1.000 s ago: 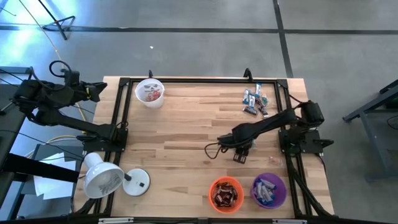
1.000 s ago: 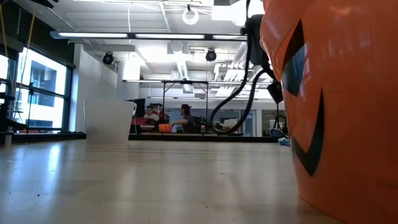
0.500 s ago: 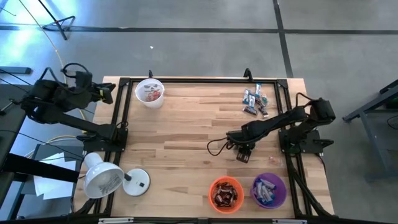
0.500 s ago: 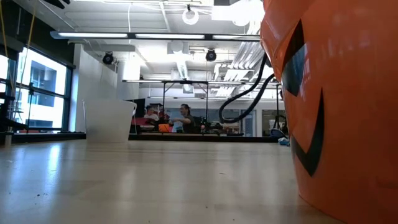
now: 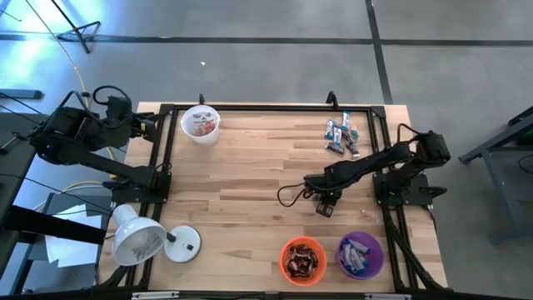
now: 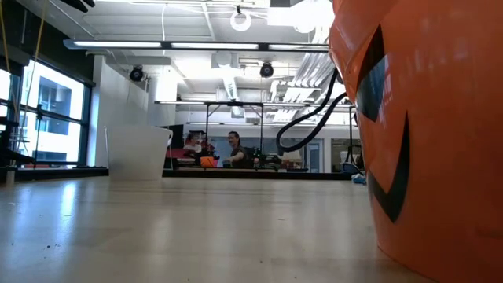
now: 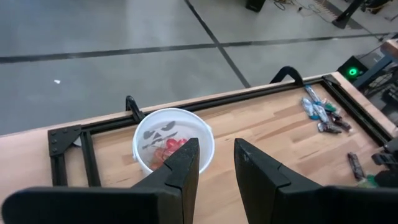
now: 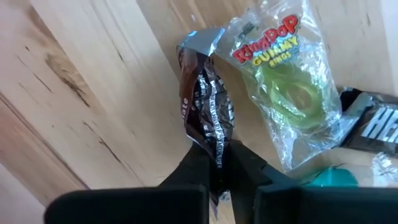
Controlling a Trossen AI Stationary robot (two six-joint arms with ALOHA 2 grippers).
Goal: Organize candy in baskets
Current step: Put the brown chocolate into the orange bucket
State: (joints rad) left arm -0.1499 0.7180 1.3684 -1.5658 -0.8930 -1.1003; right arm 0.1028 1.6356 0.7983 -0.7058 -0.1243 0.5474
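Observation:
A dark brown wrapped candy bar (image 8: 204, 93) lies on the wood at the right of the table's middle, and my right gripper (image 5: 325, 202) is shut on it. Beside it are a clear gummy-ring packet (image 8: 283, 81) and another dark bar (image 8: 373, 124). More candy (image 5: 341, 137) is piled at the far right. The white basket (image 5: 200, 123) stands at the far left, with the orange basket (image 5: 301, 260) and the purple basket (image 5: 360, 254) at the near edge. My left gripper (image 7: 216, 155) hovers part open over the table's left edge, pointing at the white basket (image 7: 174, 140). My right gripper pinches one end of the dark brown bar (image 8: 210, 140) between its two fingers (image 8: 193, 168). The fingers come from above, pointing down. The rest of the crinkled wrapper stretches away from the fingers over the wood; whether it is lifted clear I cannot tell.
A white dome lamp (image 5: 141, 242) stands at the near left corner. A black metal frame (image 5: 166, 108) runs round the table's edge. In the low view the orange basket (image 6: 424, 141) fills the right side and hides my right gripper. People sit far off in the room.
My left gripper has swung in from outside the table toward the white basket. My right arm has drawn back a little toward the table's right edge, and its gripper has come down and closed on the dark candy bar.

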